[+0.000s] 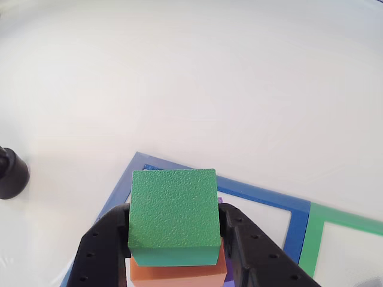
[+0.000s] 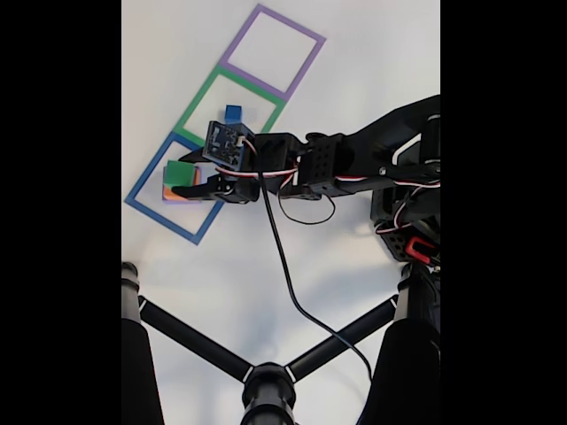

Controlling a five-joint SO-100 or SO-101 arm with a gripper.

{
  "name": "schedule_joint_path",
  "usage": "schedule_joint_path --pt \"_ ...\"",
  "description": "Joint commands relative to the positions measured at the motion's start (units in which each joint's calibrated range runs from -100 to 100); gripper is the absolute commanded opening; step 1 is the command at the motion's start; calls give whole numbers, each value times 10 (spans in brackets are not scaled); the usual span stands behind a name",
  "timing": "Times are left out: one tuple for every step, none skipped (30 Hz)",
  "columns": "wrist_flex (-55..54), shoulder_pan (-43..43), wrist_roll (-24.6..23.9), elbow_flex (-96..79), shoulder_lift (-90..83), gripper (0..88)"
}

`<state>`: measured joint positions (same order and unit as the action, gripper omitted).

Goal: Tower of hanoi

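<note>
Black gripper (image 1: 176,239) fingers sit on either side of the green block (image 1: 173,215) in the other view, jaws closed against its sides, gripping it. Directly beneath it is the orange block (image 1: 179,274), with a sliver of the purple block (image 1: 220,201) showing behind. That stack stands inside the blue tape square (image 1: 263,197). From the fixed view, the small blue block (image 2: 233,113) lies apart in the green tape square (image 2: 202,97), just beside the arm (image 2: 354,159).
</note>
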<state>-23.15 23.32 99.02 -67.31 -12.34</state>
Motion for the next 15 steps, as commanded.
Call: schedule_joint_path --pt "-36 4 10 2 11 49" --pt "-39 4 10 2 15 49" --pt "-42 4 10 3 18 49" --pt "-43 4 10 4 22 49" --pt "-44 4 10 4 24 50" --pt "-45 4 10 4 26 51" --pt "-47 4 10 3 27 53" --pt "-47 4 10 2 28 55" --pt "-48 4 10 1 30 58" --pt "-50 4 10 1 31 65" --pt "-52 4 10 0 34 74" --pt "-55 2 10 -2 35 91" --pt "-56 0 10 -2 38 118" --pt "-58 -1 10 -3 40 141" --pt "-59 -3 10 -4 42 156"
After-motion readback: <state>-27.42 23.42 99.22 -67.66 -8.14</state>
